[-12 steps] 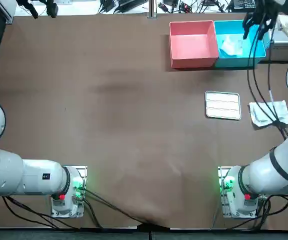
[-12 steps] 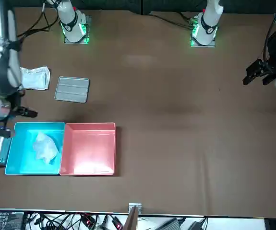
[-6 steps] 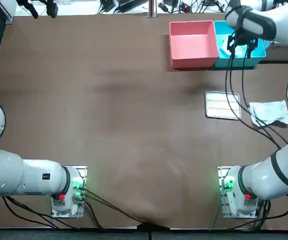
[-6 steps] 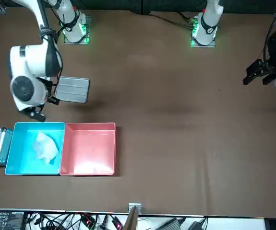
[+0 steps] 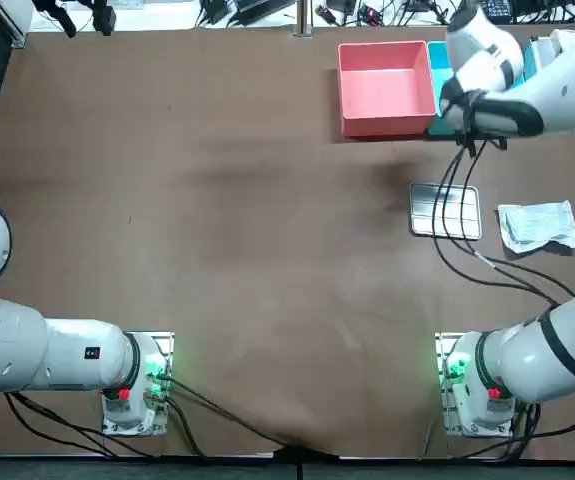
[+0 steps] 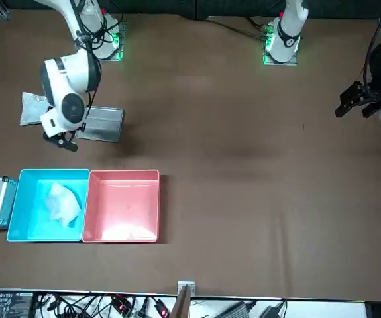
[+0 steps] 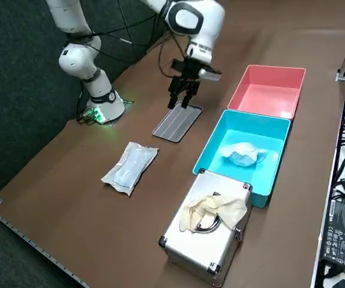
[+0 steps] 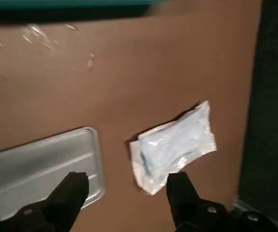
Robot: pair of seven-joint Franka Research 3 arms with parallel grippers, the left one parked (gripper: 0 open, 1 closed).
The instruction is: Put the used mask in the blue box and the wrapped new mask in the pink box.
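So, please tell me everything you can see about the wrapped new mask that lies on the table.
The wrapped new mask is a flat, pale blue mask sealed in a clear, crinkled plastic wrapper, roughly rectangular. It lies flat on the brown table, beside the metal tray but apart from it, and not yet in the pink box. Only the table touches it. The open right claw hangs near the tray, away from the mask.
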